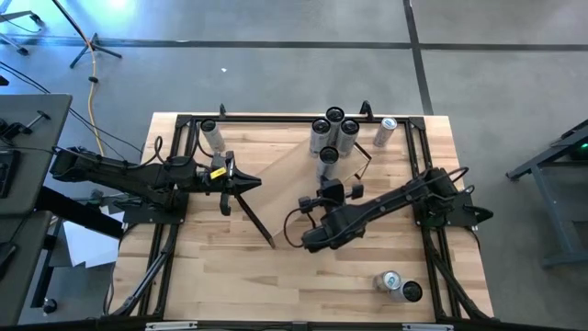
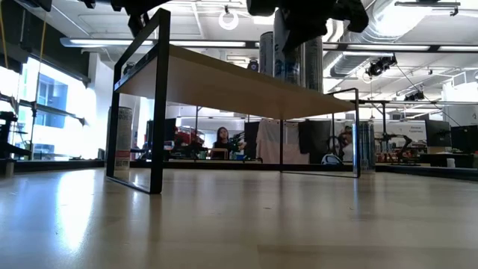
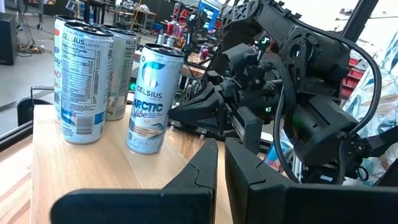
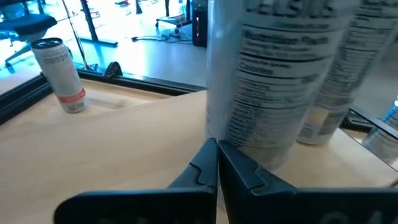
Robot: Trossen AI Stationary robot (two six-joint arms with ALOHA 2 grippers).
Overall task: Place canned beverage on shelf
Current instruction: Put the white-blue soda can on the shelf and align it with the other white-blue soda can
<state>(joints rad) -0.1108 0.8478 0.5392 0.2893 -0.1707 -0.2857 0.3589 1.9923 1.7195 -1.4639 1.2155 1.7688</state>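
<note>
4 cans [image 1: 333,131] crowding shelf [image 1: 292,161] end

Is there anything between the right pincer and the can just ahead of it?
No. In the right wrist view, the shut right pincer points at the nearest can on the shelf, with nothing between them.

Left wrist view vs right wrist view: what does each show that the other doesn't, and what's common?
Only the left wrist view: the right arm beyond the cans, and an Arctic Vibe can standing apart from the others.
Only the right wrist view: a lone can with a red band standing upright on the table top beyond the shelf.
Both: upright Celsius cans on the pale board, and each view's own gripper, left gripper and right gripper, shut and holding nothing.
</note>
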